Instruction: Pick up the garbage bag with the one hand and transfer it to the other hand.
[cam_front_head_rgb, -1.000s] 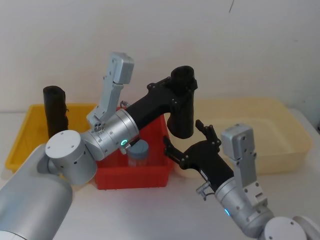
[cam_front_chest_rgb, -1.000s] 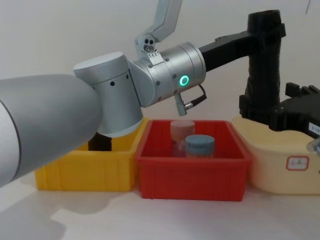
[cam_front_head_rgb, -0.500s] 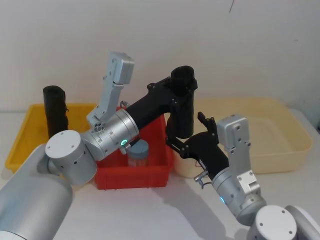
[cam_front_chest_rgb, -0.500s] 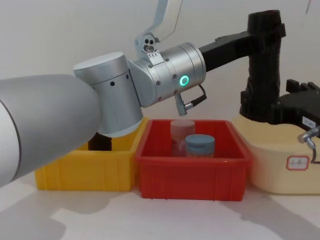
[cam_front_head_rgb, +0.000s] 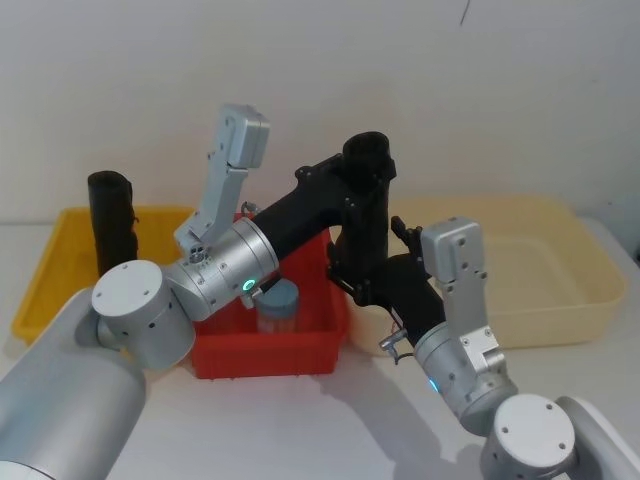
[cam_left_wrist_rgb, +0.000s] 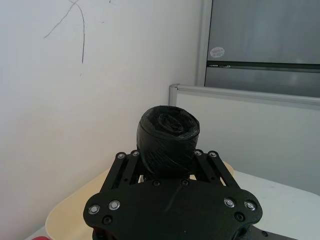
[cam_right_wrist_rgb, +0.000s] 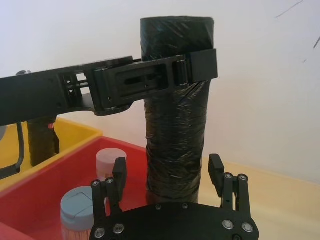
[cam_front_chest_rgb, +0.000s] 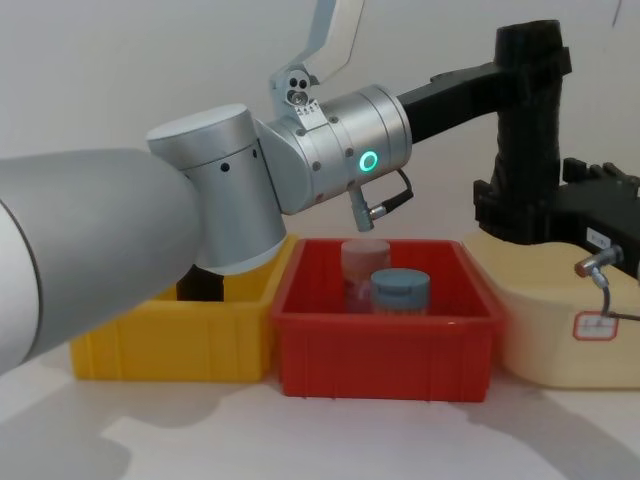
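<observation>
Black plastic garbage bag (cam_front_head_rgb: 363, 235), a thick roll, is held upright in the air near the centre of the head view, over the line where the red bin (cam_front_head_rgb: 300, 355) meets the cream tub (cam_front_head_rgb: 540, 290). In the chest view the garbage bag (cam_front_chest_rgb: 525, 140) is seen at the upper right, its lower end above the tub's rim. The rolled top end of the bag (cam_left_wrist_rgb: 167, 135) is seen in the left wrist view.

The roll is gripped near its upper end by the left gripper (cam_front_head_rgb: 362, 190), on the arm with the green ring; the jaws are pressed onto the bag from both sides, one finger seen across the front of the roll in the right wrist view.

The right gripper (cam_front_head_rgb: 368, 262), on the arm with the bluish ring, is placed at the lower end of the bag. Its jaws are spread, one finger on each side of the roll (cam_right_wrist_rgb: 175, 140), with a clear gap on one side and a very narrow one on the other; contact there cannot be told.

A blue-lidded jar (cam_front_head_rgb: 277, 300) and a pink-lidded jar (cam_front_chest_rgb: 365, 255) are seen standing in the red bin, just beside each other. A yellow bin (cam_front_head_rgb: 45, 275) is set against the red bin at the left of the frame, with a slimmer black roll (cam_front_head_rgb: 110, 220) upright in it. All three containers are set on the white tabletop (cam_front_head_rgb: 300, 420).
</observation>
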